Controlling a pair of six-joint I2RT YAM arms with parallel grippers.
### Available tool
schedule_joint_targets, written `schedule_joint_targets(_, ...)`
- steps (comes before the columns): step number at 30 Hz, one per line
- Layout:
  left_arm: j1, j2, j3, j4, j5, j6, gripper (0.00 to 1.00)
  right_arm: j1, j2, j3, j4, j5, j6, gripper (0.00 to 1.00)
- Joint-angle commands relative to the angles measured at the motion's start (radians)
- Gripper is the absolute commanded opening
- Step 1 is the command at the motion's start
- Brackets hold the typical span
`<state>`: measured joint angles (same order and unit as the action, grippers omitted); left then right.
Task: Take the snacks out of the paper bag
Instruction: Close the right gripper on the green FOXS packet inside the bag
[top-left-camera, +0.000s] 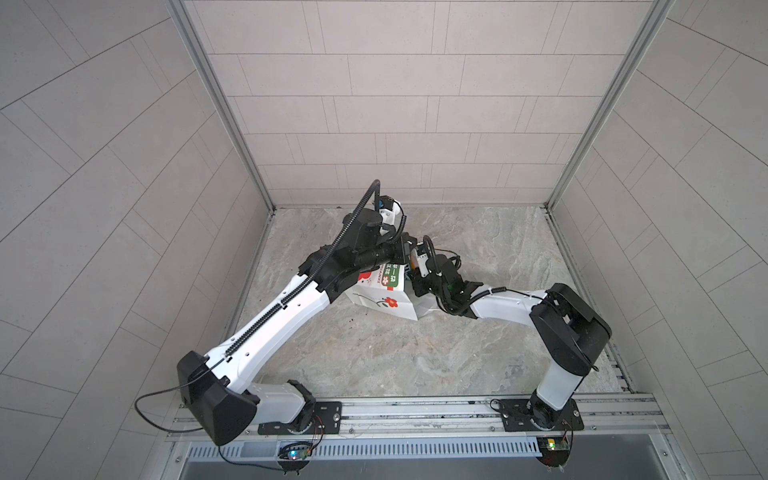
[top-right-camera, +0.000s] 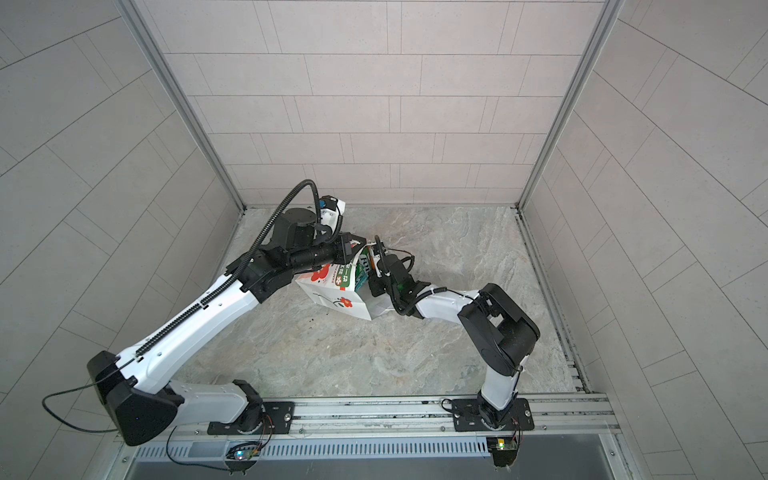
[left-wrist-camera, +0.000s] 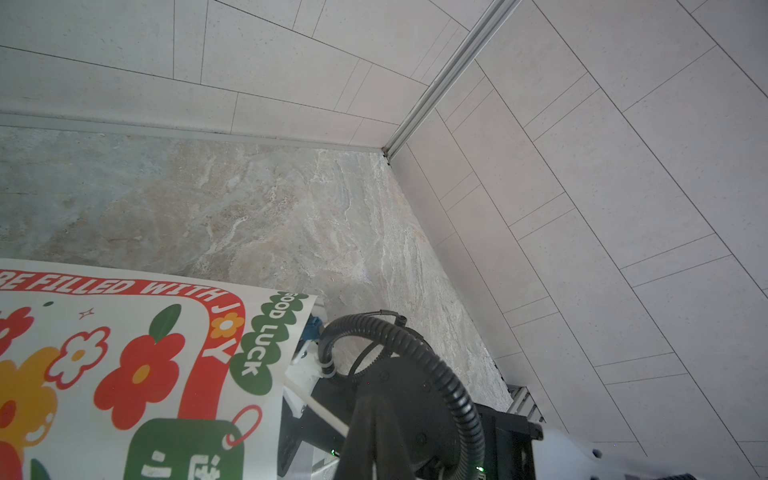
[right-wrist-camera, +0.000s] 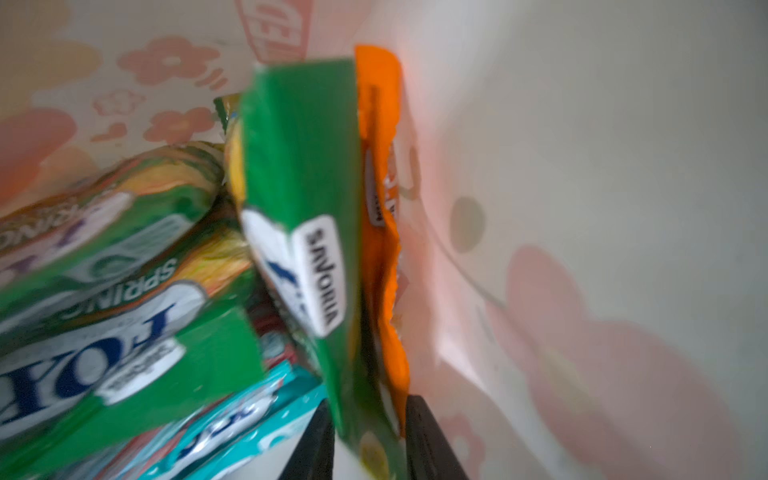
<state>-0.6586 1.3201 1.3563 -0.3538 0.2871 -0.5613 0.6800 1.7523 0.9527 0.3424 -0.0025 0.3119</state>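
Right wrist view showed my right gripper (right-wrist-camera: 369, 436) astride two likely slippery snacks' (right-wrist-camera: 299, 166) flat edges, clamp unclear; left gripper (top-right-camera: 355, 245) pinched the paper bag (top-right-camera: 332, 299).

Inside the bag (right-wrist-camera: 582, 166), the right wrist view is smeared and most lettering on the packets blurs. The green packet (right-wrist-camera: 299, 166) and orange packet (right-wrist-camera: 380, 124) run out of frame between the right gripper's (right-wrist-camera: 371, 401) fingers (right-wrist-camera: 428, 440), themselves cut off; whether they pinch cannot be told. In both top views the left arm (top-left-camera: 291, 307) hides part of the bag, and the right gripper's tips are lost behind its rim. The left wrist view crops the bag's printed face.
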Motion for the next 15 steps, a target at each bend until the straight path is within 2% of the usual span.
schedule_joint_targets(1,-0.008,-0.035,0.049,0.054,0.04,0.0,0.0,-0.005,0.012,0.029,0.0,-0.003,-0.001,0.18)
schedule_joint_targets(4,-0.007,-0.038,0.049,0.043,0.032,0.007,0.0,-0.004,-0.002,0.027,0.004,-0.023,-0.01,0.01)
schedule_joint_targets(15,-0.007,-0.047,0.044,-0.018,-0.075,0.029,0.0,-0.01,-0.155,-0.076,-0.02,-0.082,-0.024,0.0)
